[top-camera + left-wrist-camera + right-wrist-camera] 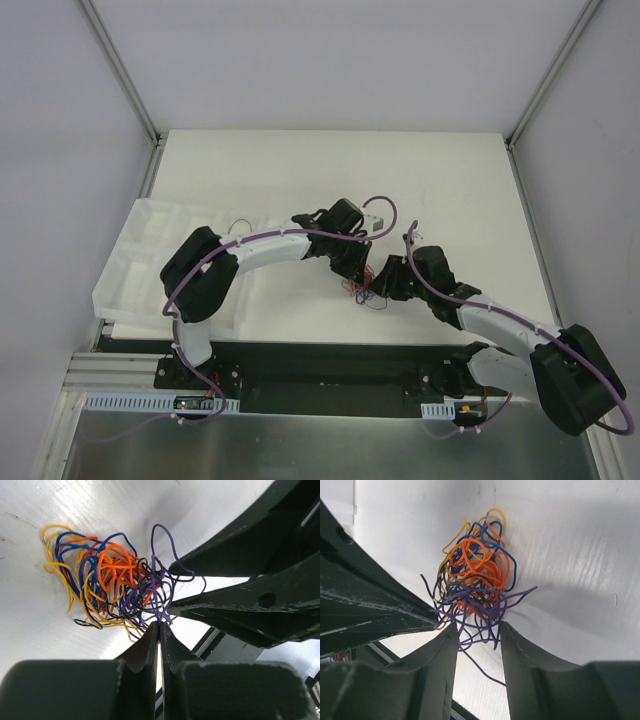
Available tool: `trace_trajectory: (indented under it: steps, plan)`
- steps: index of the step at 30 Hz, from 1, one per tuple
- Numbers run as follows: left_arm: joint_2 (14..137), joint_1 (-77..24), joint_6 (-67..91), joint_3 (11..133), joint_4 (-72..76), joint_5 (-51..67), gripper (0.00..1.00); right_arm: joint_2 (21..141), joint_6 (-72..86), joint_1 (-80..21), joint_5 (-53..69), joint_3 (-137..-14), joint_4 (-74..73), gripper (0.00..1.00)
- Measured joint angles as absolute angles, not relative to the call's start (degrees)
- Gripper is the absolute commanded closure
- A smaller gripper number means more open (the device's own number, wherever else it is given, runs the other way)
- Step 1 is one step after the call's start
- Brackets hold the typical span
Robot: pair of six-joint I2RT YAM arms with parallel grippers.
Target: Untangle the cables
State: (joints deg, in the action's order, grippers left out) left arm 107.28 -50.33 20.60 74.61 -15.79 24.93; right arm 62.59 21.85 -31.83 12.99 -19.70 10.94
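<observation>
- The white worktop runs back to grey side walls. Its broadest open stretch lies on the far side of both arms, with more open surface to the right of the knot.
- A white tray sits on the left part of the worktop, overhanging the left edge. The left arm's elbow is above its near right corner.
- The left arm rises from its base, arches right over the tray edge and bends down at the wrist toward the middle of the worktop.
- The right arm reaches from the near right corner, stretched low to the left, so that the two wrists meet nose to nose.
- The cables lie as one small knot on the worktop between the two wrists, a short way in from the front edge. The orange, yellow and blue loops bunch on one side, and the purple and black strands trail toward the arms.
- The left jaws are pressed together, pinching purple strands at their tips.
- The right jaws stand apart, with loose purple strands of the knot lying in the gap between them.
</observation>
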Motion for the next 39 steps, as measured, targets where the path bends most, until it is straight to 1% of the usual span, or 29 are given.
trace_trajectory:
  steps: [3, 5, 8, 11, 14, 16, 19, 22, 27, 29, 30, 32, 33, 34, 35, 37, 39]
  plan:
    - [106.24, -50.33, 20.75, 74.61, -15.73, 26.44, 1.0, 62.72, 22.41, -31.83, 13.21, -19.7, 11.7, 0.49]
    - [105.21, -50.33, 21.3, 74.59, -15.42, 27.77, 1.0, 62.89, 23.05, -31.83, 13.78, -19.7, 12.99, 0.49]
    - [102.85, -50.3, 22.26, 74.37, -14.31, 29.91, 1.0, 64.05, 23.66, -31.83, 14.37, -19.7, 15.38, 0.62]
    - [100.38, -50.3, 23.2, 74.37, -13.15, 31.33, 1.0, 66.48, 24.49, -31.83, 13.96, -19.7, 16.84, 0.67]
    - [97.08, -50.33, 23.38, 74.37, -12.69, 31.7, 1.0, 68.45, 25.19, -31.81, 11.88, -19.7, 17.04, 0.8]
    - [94.13, -50.33, 23.38, 74.41, -12.71, 31.57, 1.0, 68.9, 25.47, -31.73, 9.8, -19.7, 16.75, 0.84]
    - [89.58, -50.33, 23.16, 75.55, -13.17, 31.18, 1.0, 69.06, 25.5, -30.52, 6.07, -19.7, 14.85, 0.85]
    - [84.36, -50.33, 21.96, 78.56, -14.2, 28.86, 1.0, 68.31, 25.19, -27.05, 1.83, -19.7, 10.7, 0.85]
    - [74.65, -50.33, 19.14, 81.49, -16.03, 20.93, 1.0, 62.06, 23.18, -20.91, -2.46, -19.7, 4.75, 0.86]
    - [70.72, -50.33, 18.26, 81.8, -16.45, 17.76, 1.0, 59.48, 22.17, -18.28, -3.25, -19.7, 2.46, 0.8]
    - [69.45, -50.33, 18.06, 81.97, -16.56, 17.04, 1.0, 58.5, 21.71, -17.26, -3.36, -19.7, 1.56, 0.73]
    - [67.72, -50.33, 17.54, 82.83, -16.6, 15.88, 1.0, 56.73, 20.58, -16.08, -2.98, -19.73, 0.27, 0.57]
    - [67.77, -50.33, 17.54, 83.35, -16.56, 15.88, 1.0, 55.81, 19.88, -15.94, -2.02, -19.73, -0.12, 0.5]
    - [68.05, -50.33, 17.58, 83.81, -16.58, 15.94, 1.0, 55.02, 19.29, -15.94, -1.1, -19.73, -0.34, 0.42]
    - [69.14, -50.33, 17.74, 84.47, -16.58, 16.23, 1.0, 53.95, 18.24, -15.94, 0.67, -19.79, -0.51, 0.38]
    - [72.05, -50.33, 18.48, 85.84, -16.47, 16.78, 1.0, 51.94, 15.97, -16.05, 4.84, -20.25, -0.71, 0.25]
    - [75.26, -50.33, 19.07, 86.17, -16.6, 17.41, 1.0, 50.06, 13.67, -17.08, 9.23, -21.15, -0.49, 0.15]
